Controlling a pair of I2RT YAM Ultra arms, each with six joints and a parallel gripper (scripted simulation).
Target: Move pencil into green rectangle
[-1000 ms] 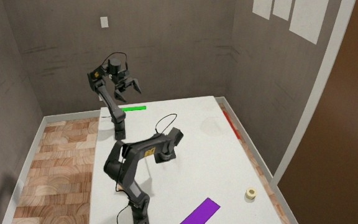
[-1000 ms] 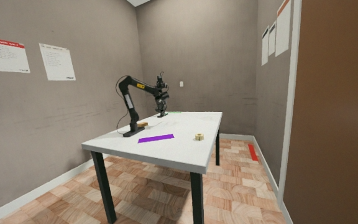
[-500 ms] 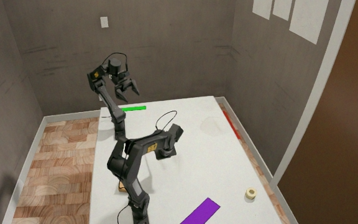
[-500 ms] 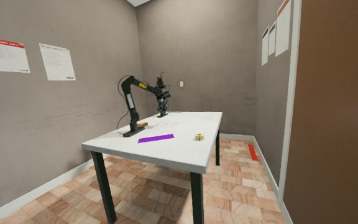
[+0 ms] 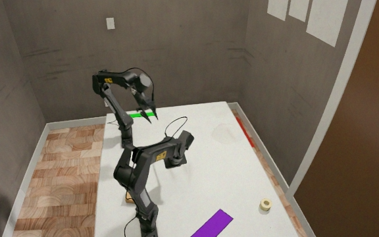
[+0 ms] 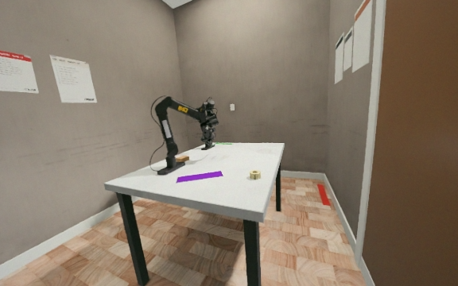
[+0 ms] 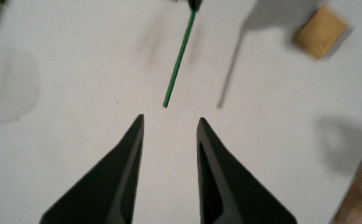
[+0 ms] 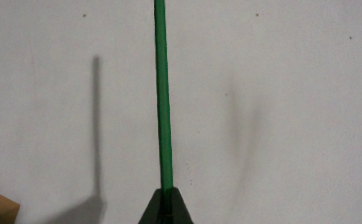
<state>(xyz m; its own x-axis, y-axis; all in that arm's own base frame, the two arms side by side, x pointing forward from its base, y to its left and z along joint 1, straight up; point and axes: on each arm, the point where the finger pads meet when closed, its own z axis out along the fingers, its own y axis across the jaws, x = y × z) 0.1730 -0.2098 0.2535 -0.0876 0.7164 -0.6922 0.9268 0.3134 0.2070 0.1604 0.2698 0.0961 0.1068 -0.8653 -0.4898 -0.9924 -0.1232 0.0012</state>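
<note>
The pencil is a thin green stick. My right gripper is shut on one end of it and holds it level above the white table, where it casts a shadow to one side. The left wrist view shows the pencil reaching from the right gripper towards my left gripper. The left gripper is open with a narrow gap, empty, and the pencil's free tip lies just beyond its fingertips. The green rectangle lies at the table's far edge, under the left gripper. The purple rectangle is bare.
A small wooden block lies near the right arm's base. A roll of tape stands near the table's right edge, beside the purple rectangle. A faint round stain marks the table top.
</note>
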